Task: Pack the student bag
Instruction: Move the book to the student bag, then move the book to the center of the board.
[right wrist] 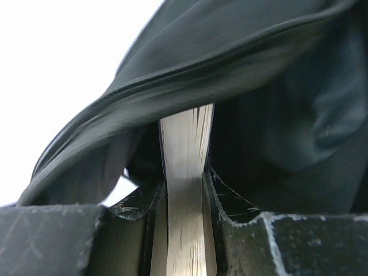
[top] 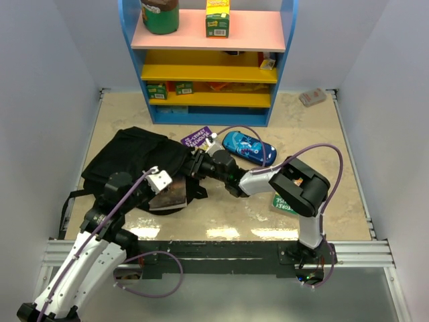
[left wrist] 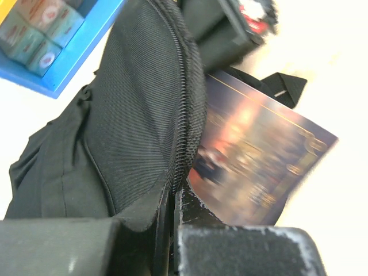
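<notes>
My left end effector (left wrist: 172,208) pinches the student bag (left wrist: 138,115); my right end effector (right wrist: 184,192) clamps a book (right wrist: 185,144) at its mouth.

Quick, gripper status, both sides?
Left gripper: closed on the student bag, at its zipper edge.
Right gripper: closed on a book, by its page edge.

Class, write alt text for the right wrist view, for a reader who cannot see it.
The right pincer grips a book edge-on, its pale pages facing the camera. The black bag hangs above and around it, its rim arching over the book. The upper left of the view is blank white.
</notes>
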